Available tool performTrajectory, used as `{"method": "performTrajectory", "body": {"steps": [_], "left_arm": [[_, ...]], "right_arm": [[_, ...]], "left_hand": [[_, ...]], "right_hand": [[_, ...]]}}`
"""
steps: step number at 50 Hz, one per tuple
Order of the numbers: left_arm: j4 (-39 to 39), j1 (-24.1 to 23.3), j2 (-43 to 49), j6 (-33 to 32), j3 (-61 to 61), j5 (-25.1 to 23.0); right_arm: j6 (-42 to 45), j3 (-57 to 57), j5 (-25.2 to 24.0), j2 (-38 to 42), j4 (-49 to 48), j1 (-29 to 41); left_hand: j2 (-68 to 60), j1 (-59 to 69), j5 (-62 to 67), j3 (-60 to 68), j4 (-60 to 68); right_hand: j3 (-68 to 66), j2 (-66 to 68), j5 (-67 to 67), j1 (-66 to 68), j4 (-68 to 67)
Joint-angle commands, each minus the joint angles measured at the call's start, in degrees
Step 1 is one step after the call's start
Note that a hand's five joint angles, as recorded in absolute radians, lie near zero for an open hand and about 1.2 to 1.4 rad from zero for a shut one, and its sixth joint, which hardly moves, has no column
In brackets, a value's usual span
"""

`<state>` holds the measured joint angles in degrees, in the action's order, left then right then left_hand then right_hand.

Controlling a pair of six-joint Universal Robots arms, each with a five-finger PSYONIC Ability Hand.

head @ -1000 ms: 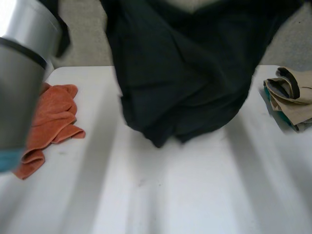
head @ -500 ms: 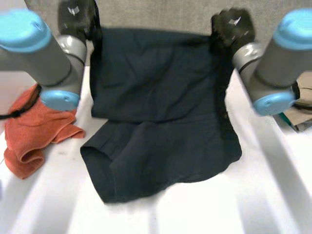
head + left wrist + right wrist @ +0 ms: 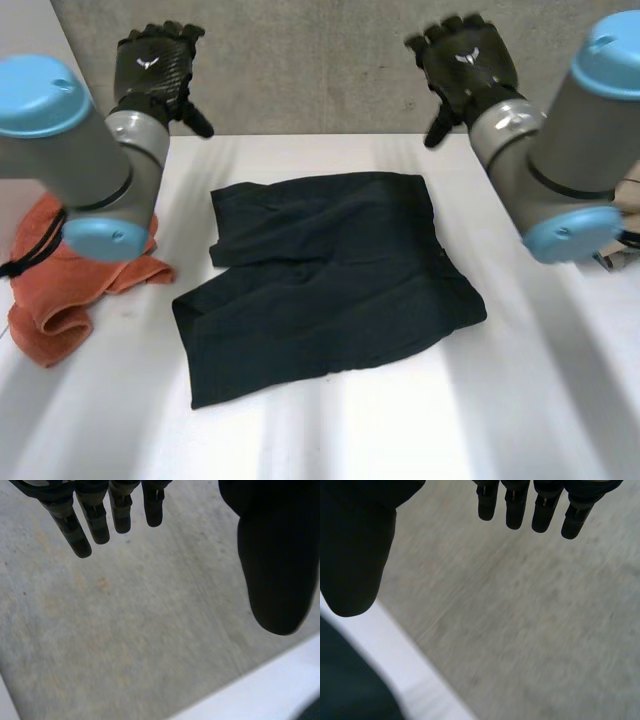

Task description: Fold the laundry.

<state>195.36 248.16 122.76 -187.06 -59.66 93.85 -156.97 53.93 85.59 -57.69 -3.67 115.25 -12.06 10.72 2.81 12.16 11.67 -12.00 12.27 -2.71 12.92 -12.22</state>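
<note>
A pair of dark navy shorts [image 3: 330, 280] lies spread flat on the white table [image 3: 400, 420], waistband toward the right, legs toward the left. My left hand [image 3: 152, 68] hovers above the table's far left, fingers [image 3: 85, 522] straight and thumb [image 3: 277, 565] apart, holding nothing. My right hand [image 3: 462, 65] is raised over the far right with fingers [image 3: 540, 510] spread and thumb [image 3: 355, 550] wide, also empty. Both hands are clear of the cloth and above the far edge of the table, over the grey floor. A corner of the shorts [image 3: 350, 690] lies below the right thumb.
A crumpled orange towel [image 3: 75, 270] lies at the table's left side. A folded stack of beige and teal clothes [image 3: 620, 240] sits at the right edge. The grey floor [image 3: 310, 70] lies beyond the far table edge.
The shorts were held up by both hands, then dropped and now lie flat on the table. Both hands have let go and their fingers have opened.
</note>
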Motion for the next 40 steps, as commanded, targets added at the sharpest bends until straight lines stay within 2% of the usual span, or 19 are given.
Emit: {"method": "performTrajectory", "body": {"steps": [1,6,8,11,16,20,27,35,39,40], "left_arm": [[-8.49,-2.85,-17.53,-5.05,-27.21,-0.34],[-10.0,-6.1,-23.44,-8.75,-41.39,-0.43],[-9.91,-7.51,-24.49,-9.63,-45.18,-0.51],[-9.82,-9.36,-24.76,-10.51,-50.11,-0.51],[-9.56,-9.36,-22.4,-10.25,-52.58,-0.51],[-7.9,-7.79,-16.69,-10.51,-52.32,-0.43],[-2.8,-5.14,-14.39,-10.69,-51.88,-0.34],[0.11,-5.32,-13.51,-11.31,-51.08,-0.25],[0.46,-5.49,-12.11,-11.83,-50.82,-0.34],[0.46,-5.49,-11.84,-11.92,-50.73,-0.34]], "right_arm": [[3.68,16.01,-0.69,-7.17,15.08,-3.1],[5.88,27.17,-3.14,-9.63,16.5,-3.63],[7.99,32.01,-5.86,-9.81,16.32,-4.6],[10.1,37.1,-9.81,-9.81,14.84,-6.61],[10.19,41.6,-12.9,-9.46,7.37,-7.85],[10.19,43.71,-12.9,-8.59,-1.5,-7.76],[10.72,43.98,-12.9,-5.16,-8.99,-7.41],[11.16,42.66,-12.99,-1.55,-10.13,-7.06],[11.16,42.57,-12.9,-1.29,-11.01,-7.06],[11.25,42.48,-12.9,-1.29,-11.1,-7.06]], "left_hand": [[-8.2,9.53,7.45,8.09,8.58],[-21.68,23.02,20.93,21.58,22.07],[-24.89,26.23,24.14,24.78,25.27],[-25.24,26.58,24.49,25.14,25.63],[-18.19,19.53,17.45,18.09,18.58],[-1.73,3.07,0.98,1.63,2.12],[-2.7,4.03,1.95,2.59,3.08],[-15.3,16.64,14.55,15.2,15.69],[-28.07,29.41,27.33,27.97,28.46],[-34.76,36.1,34.01,34.65,35.14]], "right_hand": [[-5.79,5.51,-5.07,4.87,-5.57],[-21.27,20.99,-20.56,20.35,-21.05],[-30.69,30.41,-29.98,29.77,-30.47],[-33.24,32.97,-32.53,32.32,-33.02],[-32.4,32.13,-31.69,31.48,-32.18],[-30.72,30.45,-30.01,29.8,-30.5],[-29.37,29.1,-28.66,28.45,-29.15],[-31.38,31.11,-30.67,30.46,-31.16],[-40.61,40.34,-39.9,39.69,-40.39],[-43.97,43.7,-43.26,43.05,-43.75]]}}
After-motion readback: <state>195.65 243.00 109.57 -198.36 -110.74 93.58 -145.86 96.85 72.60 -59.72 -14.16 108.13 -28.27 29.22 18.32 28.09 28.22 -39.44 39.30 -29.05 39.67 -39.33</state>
